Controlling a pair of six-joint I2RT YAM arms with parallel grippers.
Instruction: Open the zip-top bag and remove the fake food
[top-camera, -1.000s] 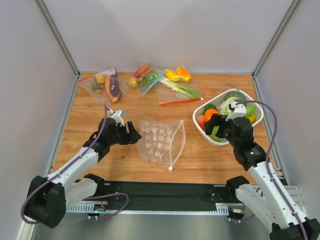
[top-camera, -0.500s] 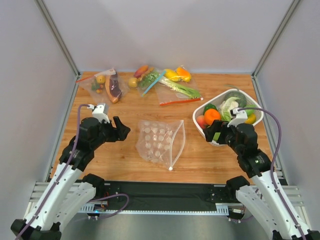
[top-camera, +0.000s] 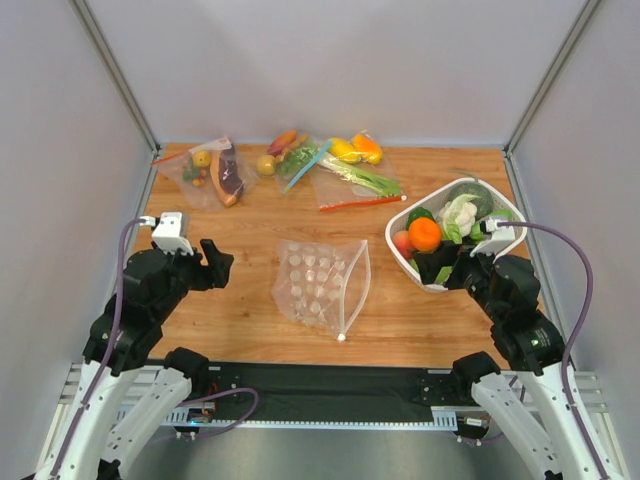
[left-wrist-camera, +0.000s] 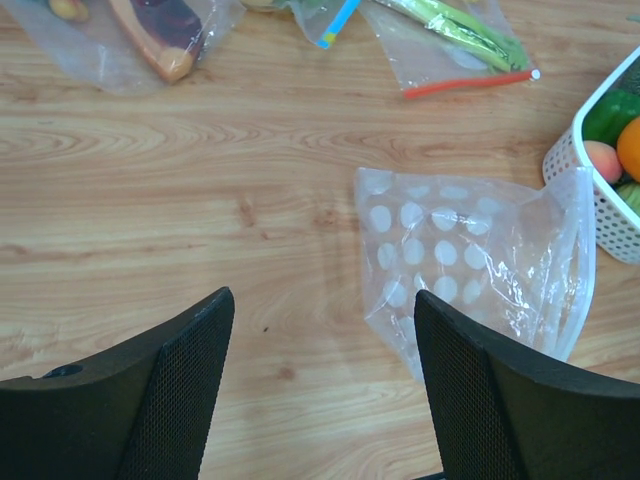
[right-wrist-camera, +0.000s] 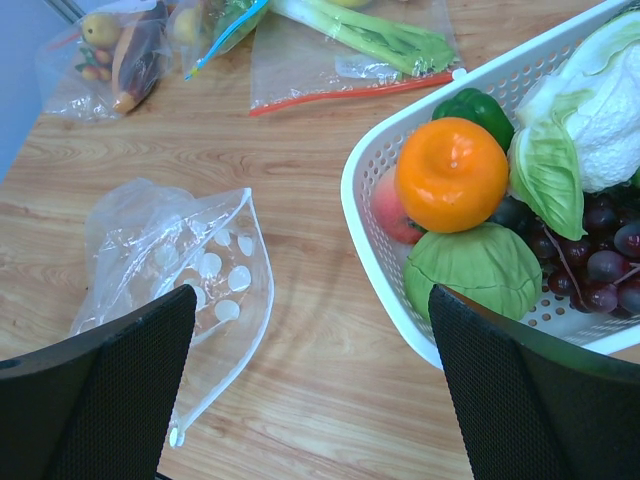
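The zip-top bag (top-camera: 320, 283) lies flat on the middle of the table, its mouth open and nothing inside; it also shows in the left wrist view (left-wrist-camera: 470, 250) and the right wrist view (right-wrist-camera: 170, 260). The orange (top-camera: 424, 234) (right-wrist-camera: 451, 173), the cauliflower (top-camera: 460, 213) (right-wrist-camera: 600, 100) and a glossy green piece (top-camera: 420, 215) (right-wrist-camera: 477, 106) lie in the white basket (top-camera: 392, 240). My left gripper (top-camera: 213, 262) (left-wrist-camera: 323, 300) is open and empty, left of the bag. My right gripper (top-camera: 435, 268) (right-wrist-camera: 312, 295) is open and empty, above the basket's near edge.
Three filled bags lie along the back edge: two with red zip strips (top-camera: 205, 170) (top-camera: 355, 180) and one with a blue strip (top-camera: 300, 158). The basket (right-wrist-camera: 360, 220) also holds purple grapes (right-wrist-camera: 605, 265), a green cabbage (right-wrist-camera: 470, 268) and a peach.
Both arms have drawn back toward their bases. The left gripper moved left, away from the bag. The right gripper lifted back from the basket. The bag has not moved.
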